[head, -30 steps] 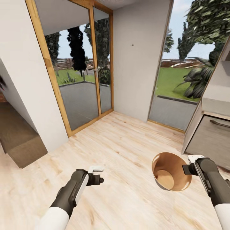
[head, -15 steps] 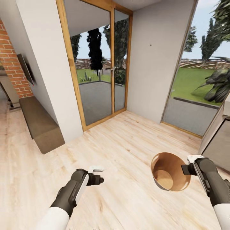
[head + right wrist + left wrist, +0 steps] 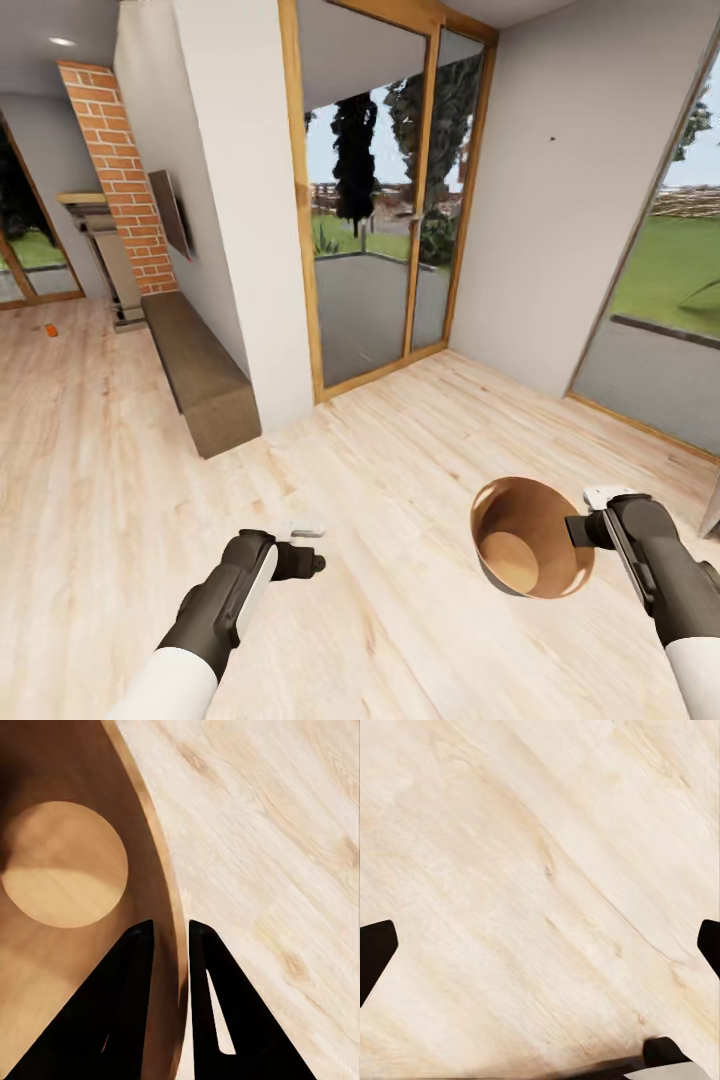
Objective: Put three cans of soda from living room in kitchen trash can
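Observation:
The tash can (image 3: 520, 550), a tapered bin with an orange-brown inside, hangs tilted above the wood floor at the lower right, its mouth facing me. My right gripper (image 3: 585, 522) is shut on its rim; in the right wrist view the two black fingers (image 3: 135, 960) pinch the rim wall of the tash can (image 3: 67, 862). Lower left, my left gripper (image 3: 308, 545) is open and empty, and its wrist view has the fingertips (image 3: 375, 952) wide apart over bare floor. A small orange can of soda (image 3: 50, 329) lies on the floor far off at the left.
A white wall pillar (image 3: 235, 200) stands ahead, with a low brown bench (image 3: 200, 375) along it. Behind are a red-brick fireplace (image 3: 110, 180) and a black TV (image 3: 170, 212). Wood-framed glass doors (image 3: 380, 220) lie ahead, a window (image 3: 670, 300) at the right.
The whole view has swung to the left: the fireplace, TV and living-room floor have come into sight. Both arms and the held bin keep their places in the picture.

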Motion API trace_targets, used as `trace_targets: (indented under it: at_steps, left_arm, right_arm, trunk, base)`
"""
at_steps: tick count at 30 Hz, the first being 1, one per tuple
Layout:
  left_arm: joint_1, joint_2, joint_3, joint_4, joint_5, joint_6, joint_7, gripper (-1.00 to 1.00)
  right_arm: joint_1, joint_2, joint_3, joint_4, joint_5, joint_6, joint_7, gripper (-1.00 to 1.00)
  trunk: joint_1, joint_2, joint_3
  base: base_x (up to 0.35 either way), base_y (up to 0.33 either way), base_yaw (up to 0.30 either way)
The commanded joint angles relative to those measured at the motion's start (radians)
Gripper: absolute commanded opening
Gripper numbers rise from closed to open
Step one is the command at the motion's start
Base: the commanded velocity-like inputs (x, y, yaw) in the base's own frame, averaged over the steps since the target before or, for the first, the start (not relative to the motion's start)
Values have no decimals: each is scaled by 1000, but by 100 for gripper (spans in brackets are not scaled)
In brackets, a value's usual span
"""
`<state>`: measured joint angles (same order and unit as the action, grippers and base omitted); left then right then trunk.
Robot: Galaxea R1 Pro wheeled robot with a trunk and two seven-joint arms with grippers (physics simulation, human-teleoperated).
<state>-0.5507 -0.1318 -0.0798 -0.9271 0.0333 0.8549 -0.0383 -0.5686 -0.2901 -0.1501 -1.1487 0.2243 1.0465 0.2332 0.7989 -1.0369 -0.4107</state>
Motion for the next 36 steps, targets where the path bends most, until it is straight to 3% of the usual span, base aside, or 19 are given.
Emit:
trace_targets:
  at_steps: [1, 16, 36]
  left_arm:
    - [0, 0, 0, 0, 0, 0, 0, 100]
    - [0, 0, 0, 0, -1, -18, 0, 100]
    - [0, 0, 0, 1, -3, -32, 0, 100]
  right_arm:
    - [0, 0, 0, 0, -10, 1, 5, -100]
    - [0, 0, 0, 0, -10, 1, 5, -100]
    - [0, 0, 1, 0, -11, 1, 5, -100]
  trunk:
    - [0, 0, 0]
    - [0, 0, 0]
    - [0, 0, 0]
  base:
    - [-3, 285, 289]
    - [84, 197, 288]
    - [246, 91, 286]
